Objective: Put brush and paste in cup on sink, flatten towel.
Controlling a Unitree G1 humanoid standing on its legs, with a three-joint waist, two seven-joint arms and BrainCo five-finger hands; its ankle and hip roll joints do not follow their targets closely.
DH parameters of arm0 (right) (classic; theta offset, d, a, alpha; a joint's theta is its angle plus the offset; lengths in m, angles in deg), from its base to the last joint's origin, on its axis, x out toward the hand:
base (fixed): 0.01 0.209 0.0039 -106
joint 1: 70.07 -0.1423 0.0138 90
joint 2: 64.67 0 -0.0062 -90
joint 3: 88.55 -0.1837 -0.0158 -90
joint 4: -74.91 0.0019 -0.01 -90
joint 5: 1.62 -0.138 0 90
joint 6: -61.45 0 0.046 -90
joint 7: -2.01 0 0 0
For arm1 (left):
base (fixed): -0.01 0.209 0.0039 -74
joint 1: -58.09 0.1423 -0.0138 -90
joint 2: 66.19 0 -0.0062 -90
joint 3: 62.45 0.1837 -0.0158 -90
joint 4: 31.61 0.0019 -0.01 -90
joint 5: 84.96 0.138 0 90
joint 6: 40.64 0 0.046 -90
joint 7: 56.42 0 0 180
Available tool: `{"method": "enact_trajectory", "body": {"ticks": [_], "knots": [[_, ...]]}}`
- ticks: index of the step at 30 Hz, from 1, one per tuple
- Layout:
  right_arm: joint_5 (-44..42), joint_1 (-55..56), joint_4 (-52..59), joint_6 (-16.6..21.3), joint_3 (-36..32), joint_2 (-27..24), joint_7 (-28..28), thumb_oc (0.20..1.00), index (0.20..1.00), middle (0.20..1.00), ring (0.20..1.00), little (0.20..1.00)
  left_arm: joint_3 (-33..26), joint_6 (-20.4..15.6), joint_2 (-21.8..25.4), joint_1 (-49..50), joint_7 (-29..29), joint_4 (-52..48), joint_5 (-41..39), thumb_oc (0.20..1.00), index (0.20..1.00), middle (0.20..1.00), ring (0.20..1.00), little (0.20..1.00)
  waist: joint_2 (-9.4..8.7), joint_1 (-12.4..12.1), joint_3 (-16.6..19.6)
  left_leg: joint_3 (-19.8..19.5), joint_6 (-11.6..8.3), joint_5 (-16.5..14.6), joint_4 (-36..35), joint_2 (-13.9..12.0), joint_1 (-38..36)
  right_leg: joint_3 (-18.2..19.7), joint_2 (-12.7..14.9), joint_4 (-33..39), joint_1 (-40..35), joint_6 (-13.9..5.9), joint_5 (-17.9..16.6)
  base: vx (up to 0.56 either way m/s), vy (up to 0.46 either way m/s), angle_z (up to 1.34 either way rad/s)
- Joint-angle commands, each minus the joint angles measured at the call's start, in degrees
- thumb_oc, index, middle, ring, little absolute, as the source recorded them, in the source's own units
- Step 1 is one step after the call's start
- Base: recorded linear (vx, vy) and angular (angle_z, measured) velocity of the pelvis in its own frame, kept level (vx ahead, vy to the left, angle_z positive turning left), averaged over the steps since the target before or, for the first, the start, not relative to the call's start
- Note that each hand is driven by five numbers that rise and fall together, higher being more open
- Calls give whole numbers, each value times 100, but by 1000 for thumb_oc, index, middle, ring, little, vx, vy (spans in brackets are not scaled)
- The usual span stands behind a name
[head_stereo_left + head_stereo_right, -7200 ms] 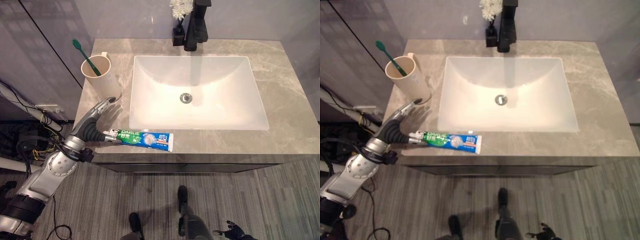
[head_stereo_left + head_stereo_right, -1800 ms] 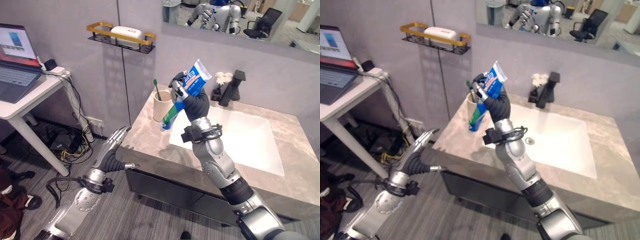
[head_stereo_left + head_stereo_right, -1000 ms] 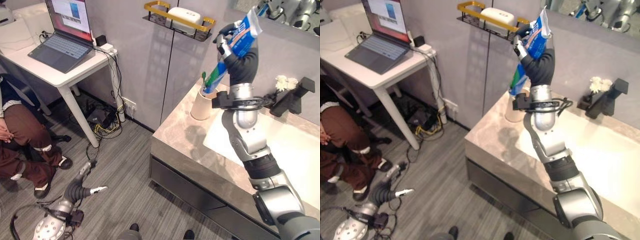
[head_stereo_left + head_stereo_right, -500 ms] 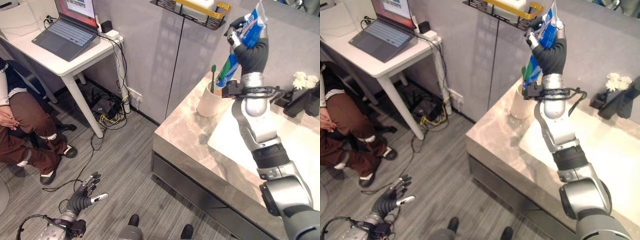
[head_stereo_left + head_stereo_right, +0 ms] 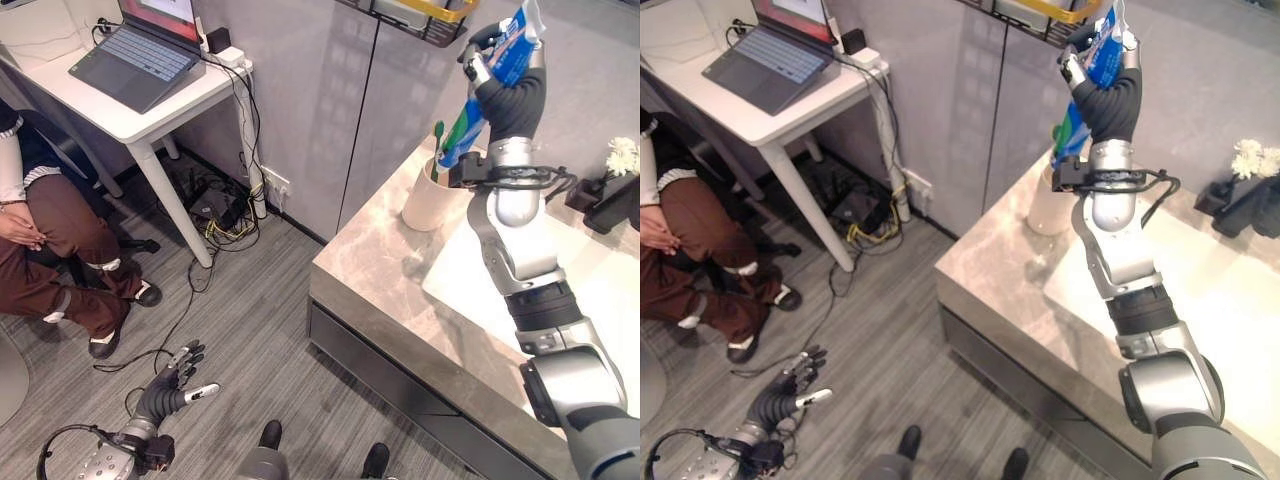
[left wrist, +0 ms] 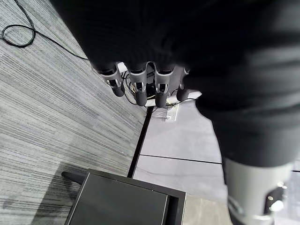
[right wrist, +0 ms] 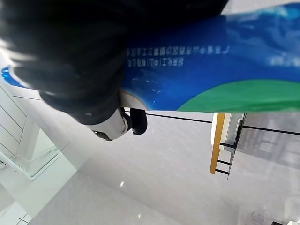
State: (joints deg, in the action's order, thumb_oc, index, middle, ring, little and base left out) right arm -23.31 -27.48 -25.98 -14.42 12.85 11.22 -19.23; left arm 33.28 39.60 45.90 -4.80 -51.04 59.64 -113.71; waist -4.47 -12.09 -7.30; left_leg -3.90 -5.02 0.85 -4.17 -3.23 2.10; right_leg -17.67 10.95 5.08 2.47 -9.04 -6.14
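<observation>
The right hand (image 5: 505,75) is curled tight round the toothpaste tube (image 5: 490,80) and holds it upright, well above the cup (image 5: 428,203), green cap end down. That looks like a line-up for dropping the tube in cap first, since the narrow end goes most easily into the cup's mouth. The cup stands near the back left corner of the surface (image 5: 390,280), just beside the left rim of the sink (image 5: 600,300), and the green toothbrush (image 5: 437,150) already stands in it, leaning against the rim. So the brush step looks done and the paste step is in hand; I see no towel.

The toothbrush takes part of the cup's mouth, so the tube has to come down on the free side. The wall is close behind the cup and a wire shelf (image 5: 430,18) hangs to the left of the raised hand; the way straight down is open.

The left hand (image 5: 170,385) hangs low over the floor (image 5: 240,350), fingers relaxed and spread, holding nothing. A person (image 5: 50,240) sits beside a desk (image 5: 120,100) with a laptop (image 5: 150,50), well apart.
</observation>
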Motion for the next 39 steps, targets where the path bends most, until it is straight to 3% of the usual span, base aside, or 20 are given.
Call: {"method": "enact_trajectory", "body": {"ticks": [1,21,39], "knots": [[9,-510,81,319,-193,-245,-117,200,200,200,200,200,162,-152,434,-82,58,-42,49,1000,1000,1000,1000,1000,-104,-207,227,-6,349,-96,-21,332,-160,41,-66,-8,-42,-97,-141,32,-30,1],[108,-380,-109,295,-295,-333,-208,200,200,200,200,200,14,-177,485,20,17,-383,-90,1000,1000,1000,1000,1000,-127,-304,71,-246,299,-29,-47,298,34,-185,-144,-8,-19,-37,0,8,-15,6],[-17,-398,278,400,-407,-269,-214,200,200,200,200,200,85,-138,282,-128,-70,-148,65,1000,1000,1000,1000,1000,-97,-205,101,-189,249,-46,-77,255,-12,-130,-230,-8,-27,8,72,2,-4,2]]}}
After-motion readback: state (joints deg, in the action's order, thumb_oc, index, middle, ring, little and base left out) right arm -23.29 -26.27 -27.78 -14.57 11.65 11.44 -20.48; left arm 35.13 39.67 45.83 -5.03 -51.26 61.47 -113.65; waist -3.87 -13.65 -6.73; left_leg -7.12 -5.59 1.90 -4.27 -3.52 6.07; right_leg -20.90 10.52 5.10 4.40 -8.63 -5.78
